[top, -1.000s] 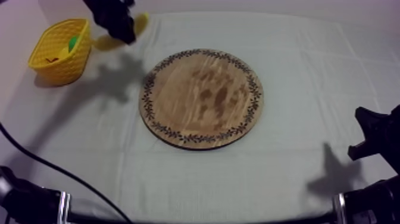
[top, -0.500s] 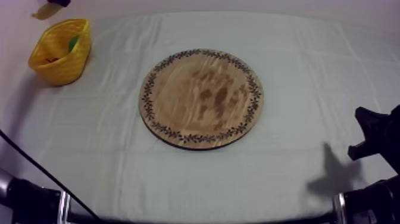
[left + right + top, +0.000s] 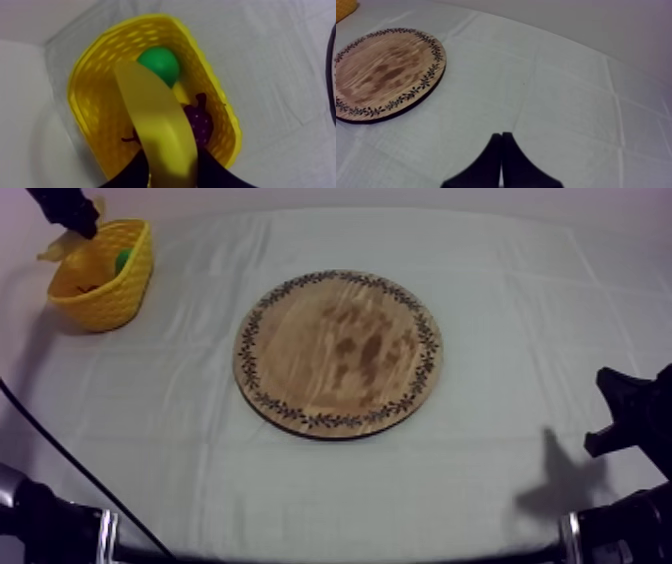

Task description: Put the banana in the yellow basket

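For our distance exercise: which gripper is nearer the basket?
Left. The left gripper hangs over the basket, opening around the banana. The right gripper rests shut at the opposite side, beyond the board.

Over at the far left corner of the desk (image 3: 520, 308), the left gripper (image 3: 82, 228) hangs above the far rim of the yellow basket (image 3: 105, 303). The banana (image 3: 54, 251) is between its opening jaws, one yellow end sticking out past the basket's outer side. Something green (image 3: 122, 258) sits inside the basket. The round wooden board (image 3: 338, 353) lies flat mid-desk, well apart from the basket. The right gripper (image 3: 628, 420) sits low at the near right edge, its shadow on the cloth beside it.
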You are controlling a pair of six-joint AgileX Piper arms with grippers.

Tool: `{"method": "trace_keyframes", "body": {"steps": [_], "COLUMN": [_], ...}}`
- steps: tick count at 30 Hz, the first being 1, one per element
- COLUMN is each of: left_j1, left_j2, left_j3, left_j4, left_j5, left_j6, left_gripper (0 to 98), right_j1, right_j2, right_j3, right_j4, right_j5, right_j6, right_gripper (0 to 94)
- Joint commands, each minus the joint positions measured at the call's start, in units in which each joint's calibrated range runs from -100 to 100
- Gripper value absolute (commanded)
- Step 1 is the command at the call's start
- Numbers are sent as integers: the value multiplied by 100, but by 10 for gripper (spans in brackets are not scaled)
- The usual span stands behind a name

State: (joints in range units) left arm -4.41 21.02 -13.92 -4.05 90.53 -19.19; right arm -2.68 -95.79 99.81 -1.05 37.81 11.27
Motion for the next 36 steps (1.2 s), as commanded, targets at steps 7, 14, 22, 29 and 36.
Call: {"method": "trace_keyframes", "body": {"steps": [7, 14, 22, 29, 36], "left_j1": [-75, 144, 473, 739, 807], "left_j2": [-454, -1359, -2722, -4188, -5710], "left_j3": [473, 1131, 1878, 2922, 3917], "left_j4": [24, -1, 0, 37, 30], "left_j5": [-139, -170, -271, -977, -1774], "left_j6": [108, 368, 825, 1371, 1663], "left_gripper": [589, 571, 503, 410, 228], "right_j1": [0, 0, 0, 0, 0], "right_j2": [3, 3, 3, 3, 3], "right_j3": [-3, -3, -3, -3, -3], "right_j4": [0, 0, 0, 0, 0], "right_j5": [1, 1, 1, 1, 1], "right_j6": [-1, -1, -1, -1, -1], "right_gripper": [2, 2, 2, 2, 2]}}
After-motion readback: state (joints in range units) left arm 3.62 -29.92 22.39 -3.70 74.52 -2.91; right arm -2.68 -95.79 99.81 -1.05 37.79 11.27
